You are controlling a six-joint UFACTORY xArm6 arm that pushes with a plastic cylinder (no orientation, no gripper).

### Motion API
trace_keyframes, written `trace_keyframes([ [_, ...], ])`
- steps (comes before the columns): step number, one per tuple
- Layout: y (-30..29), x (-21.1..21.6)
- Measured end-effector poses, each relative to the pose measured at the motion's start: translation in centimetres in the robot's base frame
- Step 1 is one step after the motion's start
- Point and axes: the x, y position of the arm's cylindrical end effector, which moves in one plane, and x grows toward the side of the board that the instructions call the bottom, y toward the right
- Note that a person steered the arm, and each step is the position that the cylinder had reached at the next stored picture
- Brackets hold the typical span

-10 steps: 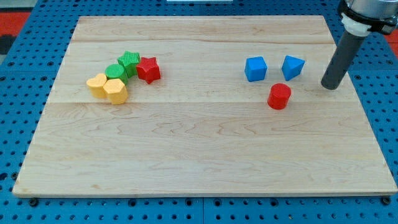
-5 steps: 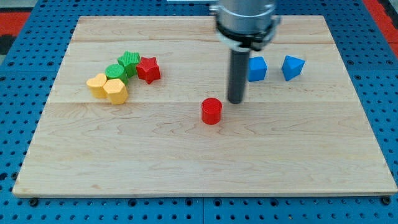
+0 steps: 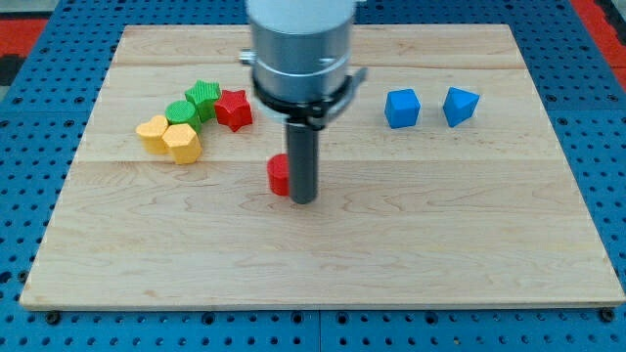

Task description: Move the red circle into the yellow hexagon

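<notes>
The red circle (image 3: pixel 279 174) lies near the middle of the wooden board (image 3: pixel 440 235), partly hidden behind my rod. My tip (image 3: pixel 303 200) touches the board right against the circle's right side. The yellow hexagon (image 3: pixel 182 143) sits at the view's left, well to the left of the red circle and slightly higher, in a cluster with other blocks.
Next to the hexagon are a yellow block (image 3: pixel 152 133), a green block (image 3: pixel 180 111), a green star (image 3: pixel 202 97) and a red star (image 3: pixel 233 109). A blue cube (image 3: pixel 401 108) and another blue block (image 3: pixel 460 105) lie at the upper right.
My rod swept from the view's right edge to the middle. The red circle slid left with it, from below the blue blocks to the board's middle.
</notes>
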Motion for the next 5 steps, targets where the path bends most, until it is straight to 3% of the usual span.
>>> trace_keyframes([
  [1,-4.9,-3.7],
  [2,-3.5,-4.6],
  [3,1.6,-4.6],
  [4,-0.9,-8.1],
  [5,-7.3,-8.6],
])
